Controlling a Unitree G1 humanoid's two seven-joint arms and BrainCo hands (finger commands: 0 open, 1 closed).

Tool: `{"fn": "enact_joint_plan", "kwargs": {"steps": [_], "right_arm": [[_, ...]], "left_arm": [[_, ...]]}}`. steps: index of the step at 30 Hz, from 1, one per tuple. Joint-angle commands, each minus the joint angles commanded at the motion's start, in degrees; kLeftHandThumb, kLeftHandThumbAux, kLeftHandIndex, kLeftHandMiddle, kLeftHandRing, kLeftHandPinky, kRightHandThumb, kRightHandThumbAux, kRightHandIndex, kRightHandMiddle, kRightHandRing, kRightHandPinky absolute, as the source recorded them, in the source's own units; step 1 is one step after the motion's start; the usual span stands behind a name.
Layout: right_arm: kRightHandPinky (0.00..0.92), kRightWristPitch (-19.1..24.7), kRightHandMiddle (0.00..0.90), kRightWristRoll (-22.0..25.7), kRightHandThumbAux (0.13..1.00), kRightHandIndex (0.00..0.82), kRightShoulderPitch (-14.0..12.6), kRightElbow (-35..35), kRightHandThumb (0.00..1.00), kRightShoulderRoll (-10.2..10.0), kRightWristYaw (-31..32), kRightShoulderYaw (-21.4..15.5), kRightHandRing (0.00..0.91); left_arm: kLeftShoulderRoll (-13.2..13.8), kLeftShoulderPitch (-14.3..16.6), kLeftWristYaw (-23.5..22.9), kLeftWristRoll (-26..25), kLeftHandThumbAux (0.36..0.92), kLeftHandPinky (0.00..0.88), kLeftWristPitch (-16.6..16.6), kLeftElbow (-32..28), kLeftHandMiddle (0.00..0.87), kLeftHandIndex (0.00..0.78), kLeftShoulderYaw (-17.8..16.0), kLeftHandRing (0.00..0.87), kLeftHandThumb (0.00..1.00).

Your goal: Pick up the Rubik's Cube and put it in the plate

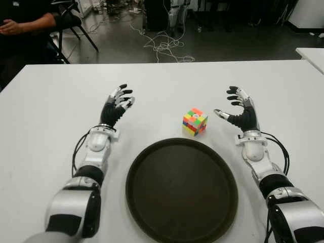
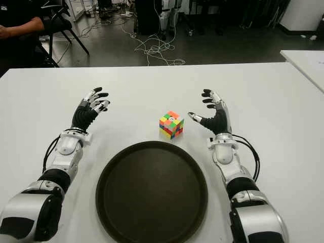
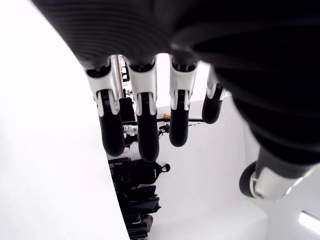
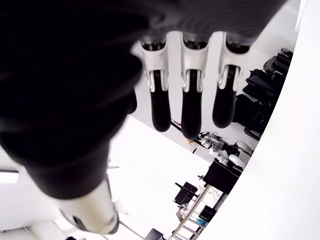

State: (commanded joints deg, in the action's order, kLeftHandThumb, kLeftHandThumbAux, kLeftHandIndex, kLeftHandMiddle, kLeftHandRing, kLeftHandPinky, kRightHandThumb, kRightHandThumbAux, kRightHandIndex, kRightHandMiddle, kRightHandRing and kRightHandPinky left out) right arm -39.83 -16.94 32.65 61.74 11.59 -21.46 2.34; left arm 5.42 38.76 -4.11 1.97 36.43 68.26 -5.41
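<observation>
A multicoloured Rubik's Cube (image 1: 195, 121) stands on the white table (image 1: 162, 81), just beyond the far rim of a round dark brown plate (image 1: 181, 190). My right hand (image 1: 239, 112) is to the right of the cube, a short gap away, its fingers spread and holding nothing. My left hand (image 1: 117, 105) is well to the left of the cube, also with fingers spread and nothing in them. In the wrist views both hands' fingers (image 3: 142, 125) (image 4: 191, 107) are extended and nothing sits between them. The plate holds nothing.
A person's arm (image 1: 23, 24) and a dark chair (image 1: 71, 23) show past the table's far left corner. Cables (image 1: 162, 43) lie on the floor behind the table. Another white table's corner (image 1: 311, 54) shows at the far right.
</observation>
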Motion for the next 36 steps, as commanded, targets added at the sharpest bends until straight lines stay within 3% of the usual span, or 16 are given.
{"fn": "enact_joint_plan", "kwargs": {"steps": [27,36], "right_arm": [[0.313,0.3,0.275,-0.22,0.855,0.234,0.12,0.2,0.107,0.5,0.7,0.47,0.291],[0.315,0.26,0.285,0.05,0.872,0.239,-0.12,0.01,0.16,0.77,1.02,0.24,0.292]], "left_arm": [[-0.26,0.32,0.03,-0.64,0.601,0.32,0.77,1.01,0.242,0.15,-0.62,0.284,0.117],[-0.64,0.41,-0.28,-1.05,0.603,0.31,0.99,1.45,0.246,0.159,-0.93,0.285,0.123]]}}
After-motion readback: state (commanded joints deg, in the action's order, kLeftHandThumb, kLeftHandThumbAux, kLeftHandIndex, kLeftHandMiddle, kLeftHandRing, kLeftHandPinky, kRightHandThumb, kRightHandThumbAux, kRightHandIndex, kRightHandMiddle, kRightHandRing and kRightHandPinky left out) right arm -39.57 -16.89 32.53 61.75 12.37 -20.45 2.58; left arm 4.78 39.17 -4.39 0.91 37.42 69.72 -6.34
